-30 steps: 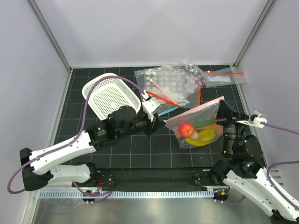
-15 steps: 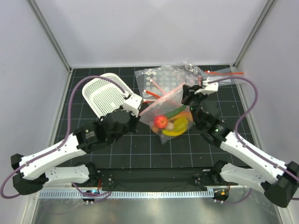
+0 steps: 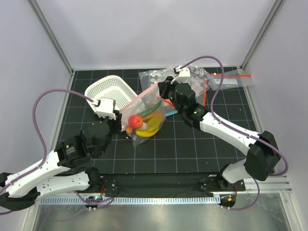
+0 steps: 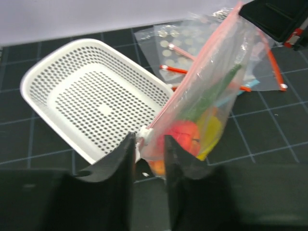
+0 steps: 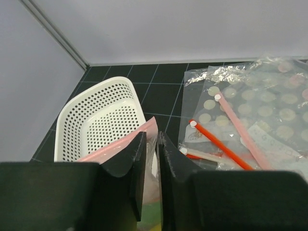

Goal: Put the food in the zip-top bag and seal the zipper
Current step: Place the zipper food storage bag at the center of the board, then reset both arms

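1. Left fingers (image 4: pixel 148 144) are letting go of the zip-top bag's (image 3: pixel 150 108) near corner.
2. The bag hangs between both arms, food (image 3: pixel 143 126) inside, zipper (image 3: pixel 139 98) uppermost.
3. Right fingers (image 5: pixel 151 144) are letting go of its far corner.
4. White basket (image 3: pixel 103 91) just beside; spare bags (image 3: pixel 192 79) lie on the bench (image 3: pixel 192 149) beyond.

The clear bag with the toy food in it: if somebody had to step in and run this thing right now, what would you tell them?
The left fingers are letting go of one end of the zip-top bag. The right fingers are letting go of the other end. The bag is still up between them, next to the white basket.
Done: the food is inside the bag and the basket holds nothing.
Left: the zipper. I cannot tell whether it is sealed all the way, so check it and close it.
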Controlling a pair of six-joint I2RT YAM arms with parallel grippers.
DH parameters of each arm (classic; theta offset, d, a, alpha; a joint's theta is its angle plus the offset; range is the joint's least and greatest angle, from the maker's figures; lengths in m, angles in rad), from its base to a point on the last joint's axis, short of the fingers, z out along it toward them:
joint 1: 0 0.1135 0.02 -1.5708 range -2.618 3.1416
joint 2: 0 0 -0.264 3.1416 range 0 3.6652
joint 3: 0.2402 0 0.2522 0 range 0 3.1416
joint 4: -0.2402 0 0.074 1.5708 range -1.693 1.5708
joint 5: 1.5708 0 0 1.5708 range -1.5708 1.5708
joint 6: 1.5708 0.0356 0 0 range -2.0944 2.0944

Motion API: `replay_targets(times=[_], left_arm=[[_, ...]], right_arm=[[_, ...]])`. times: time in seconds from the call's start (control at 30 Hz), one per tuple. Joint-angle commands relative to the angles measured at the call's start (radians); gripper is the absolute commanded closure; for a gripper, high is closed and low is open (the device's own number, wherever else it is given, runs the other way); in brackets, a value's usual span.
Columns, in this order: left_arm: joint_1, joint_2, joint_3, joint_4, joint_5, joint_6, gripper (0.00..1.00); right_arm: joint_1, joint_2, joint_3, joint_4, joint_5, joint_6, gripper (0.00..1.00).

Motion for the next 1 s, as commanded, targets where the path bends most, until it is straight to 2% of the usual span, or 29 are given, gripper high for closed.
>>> replay_targets(times=[0.0,0.03,0.1,0.13,0.2,0.23,0.33,0.5,0.77,0.83,0.87,0.97], left_arm=[[0.002,-0.001,-0.015,0.080,-0.134,0.013,0.61],[0.002,0.014,-0.015,0.083,-0.180,0.014,0.41],[0.002,0.030,-0.010,0.082,-0.220,0.011,0.19],[0.002,0.036,-0.006,0.077,-0.238,0.007,0.01],[0.002,0.031,-0.002,0.071,-0.240,-0.003,0.00],[0.002,0.024,-0.007,0.072,-0.238,-0.006,0.00],[0.002,-0.030,-0.039,0.108,-0.243,-0.015,0.00],[0.002,-0.140,-0.136,0.262,-0.182,-0.021,0.00],[0.002,-0.329,-0.324,0.480,-0.050,-0.042,0.00],[0.002,-0.350,-0.369,0.532,-0.042,-0.030,0.00],[0.002,-0.361,-0.389,0.592,-0.039,-0.012,0.00],[0.002,-0.355,-0.447,0.664,-0.030,0.022,0.00]], right_arm=[[-0.011,-0.002,0.060,0.018,-0.027,0.004,0.76],[-0.011,0.000,0.078,-0.008,-0.029,0.002,0.42],[-0.011,0.003,0.111,-0.057,-0.038,-0.007,0.27],[-0.009,0.001,0.144,-0.122,-0.032,-0.009,0.24],[-0.009,-0.034,0.154,-0.167,-0.020,-0.015,0.19],[-0.011,-0.058,0.142,-0.199,-0.006,-0.021,0.12],[-0.011,-0.175,0.087,-0.279,0.040,-0.047,0.05],[-0.009,-0.423,-0.041,-0.402,0.192,0.002,0.01],[-0.009,-0.782,-0.450,-0.281,0.284,0.113,0.00],[-0.011,-0.821,-0.568,-0.179,0.296,0.125,0.00],[-0.009,-0.824,-0.585,-0.166,0.302,0.169,0.01],[-0.012,-0.800,-0.584,-0.171,0.306,0.169,0.01]])
